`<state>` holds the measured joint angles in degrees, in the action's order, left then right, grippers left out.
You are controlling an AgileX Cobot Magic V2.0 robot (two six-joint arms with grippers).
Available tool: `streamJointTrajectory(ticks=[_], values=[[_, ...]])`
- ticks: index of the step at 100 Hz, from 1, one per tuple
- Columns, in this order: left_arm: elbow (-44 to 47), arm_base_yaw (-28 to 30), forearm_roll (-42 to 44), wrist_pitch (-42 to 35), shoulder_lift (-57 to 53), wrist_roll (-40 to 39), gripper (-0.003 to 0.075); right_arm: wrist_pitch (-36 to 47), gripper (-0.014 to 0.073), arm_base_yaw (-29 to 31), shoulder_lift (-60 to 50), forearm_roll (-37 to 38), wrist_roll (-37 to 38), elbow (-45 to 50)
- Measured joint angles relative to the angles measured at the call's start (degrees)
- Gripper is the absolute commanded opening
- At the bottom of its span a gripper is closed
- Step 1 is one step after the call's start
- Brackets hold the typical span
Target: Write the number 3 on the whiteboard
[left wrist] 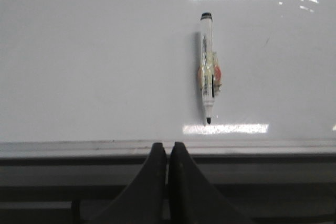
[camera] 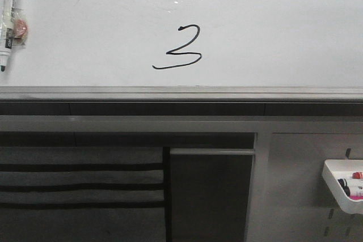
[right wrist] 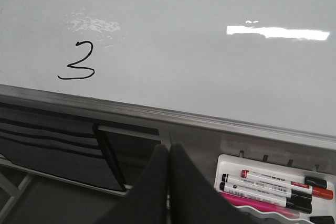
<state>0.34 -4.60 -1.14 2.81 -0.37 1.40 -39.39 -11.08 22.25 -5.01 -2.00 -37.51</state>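
Although no arm shows in the front view, the work looks finished: the number 3 (camera: 180,47) stands in thin black line near the middle of the whiteboard (camera: 272,38), slanted, its bottom tail sweeping left, a little above the grey ledge (camera: 181,92) that runs along the board's lower edge. Glare streaks the glossy surface above it. At the board's far left a black-capped marker (camera: 8,21) hangs upright against the surface, tip down.

In the left wrist view, the left gripper (left wrist: 168,153) sits below the ledge with its two dark fingers pressed together and nothing between them; that same marker hangs on the board ahead of it. In the right wrist view, the right gripper (right wrist: 168,156) is likewise closed and empty, low beside a white tray (right wrist: 231,163) holding several markers on the grey panel. The digit lies on the board well apart from it.

The likely risks from here are small but real. Fresh ink smears easily, so an arm brushing past the board could blur the digit. A knock against the hanging marker could drop it, and a careless move of the right arm could jostle the tray.
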Motion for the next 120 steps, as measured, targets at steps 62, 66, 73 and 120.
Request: streamJointTrajectory(ticks=[62, 66, 73, 120], values=[[0.0, 0.0, 0.1, -0.8, 0.0, -0.3, -0.0018, 0.0, -0.0074, 0.0, 0.0, 0.0, 0.1, 0.1], [0.0, 0.0, 0.1, -0.8, 0.0, -0.3, -0.0018, 0.0, -0.0074, 0.0, 0.0, 0.0, 0.1, 0.1], [0.0, 0.0, 0.1, -0.8, 0.0, -0.3, -0.0018, 0.0, -0.0074, 0.0, 0.0, 0.0, 0.1, 0.1], [0.0, 0.0, 0.2, -0.8, 0.0, -0.4, -0.0018, 20.3, -0.0074, 6.7, -13.0, -1.0, 0.1, 23.3]])
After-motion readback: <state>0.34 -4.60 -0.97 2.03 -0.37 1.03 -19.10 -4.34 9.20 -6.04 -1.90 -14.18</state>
